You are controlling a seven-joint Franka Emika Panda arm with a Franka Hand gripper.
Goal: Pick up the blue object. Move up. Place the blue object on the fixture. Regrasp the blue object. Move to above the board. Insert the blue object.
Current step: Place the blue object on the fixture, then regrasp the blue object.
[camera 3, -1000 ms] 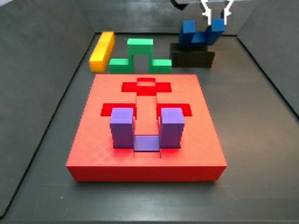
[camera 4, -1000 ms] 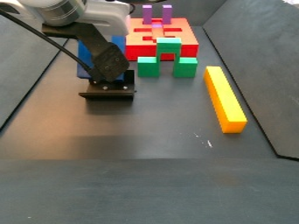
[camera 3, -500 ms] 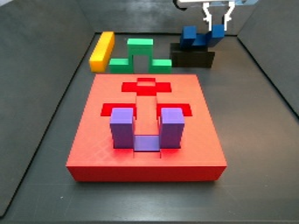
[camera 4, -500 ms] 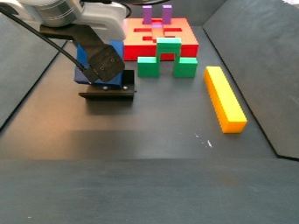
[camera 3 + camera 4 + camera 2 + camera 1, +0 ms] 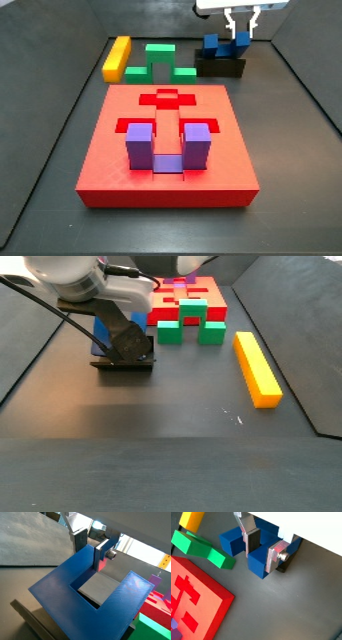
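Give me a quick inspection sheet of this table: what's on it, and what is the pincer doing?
Surface: dark matte floor with low dark walls; no spills seen.
Blue block: held tilted just above the black fixture at the far end.
Red board: lies flat; a purple block stands in its near cut-out, the cross-shaped cut-out is empty.
Clutter: green block and yellow bar lie beyond the board, apart from it.
Pincer: over the fixture, its silver fingers on either side of one prong of the blue block, gripping it.
Cables: thin black lines run beside the arm.
Surroundings: bright background and a yellow post with holes beyond the walls.
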